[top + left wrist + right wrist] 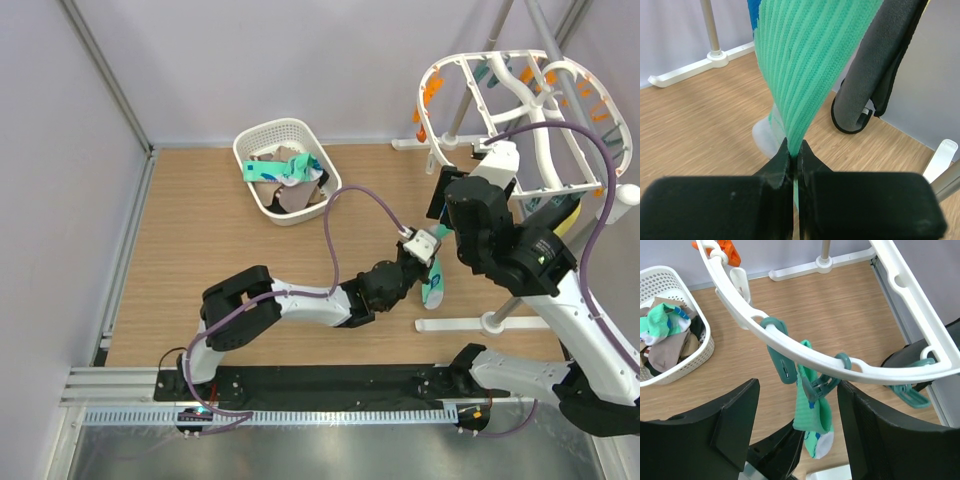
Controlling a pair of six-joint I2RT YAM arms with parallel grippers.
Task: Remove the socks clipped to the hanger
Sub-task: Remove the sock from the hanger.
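The white oval hanger (520,110) hangs at the right with teal and orange pegs. A teal sock with white toe (812,415) dangles from a teal peg (822,385) on the hanger rim (790,347). My left gripper (794,150) is shut on this sock's lower part (805,65), and the fabric runs taut up from the jaws. My right gripper (800,405) is open, its fingers either side of that peg just under the rim. A dark grey padded wrap hangs close behind. In the top view the left gripper (430,262) is below the right gripper (492,152).
A white perforated basket (288,170) at the back centre holds several loose socks. The stand's white foot bar (470,322) lies on the wooden floor beside its pole (492,318). Empty teal pegs (777,357) and orange pegs (432,95) hang from the frame.
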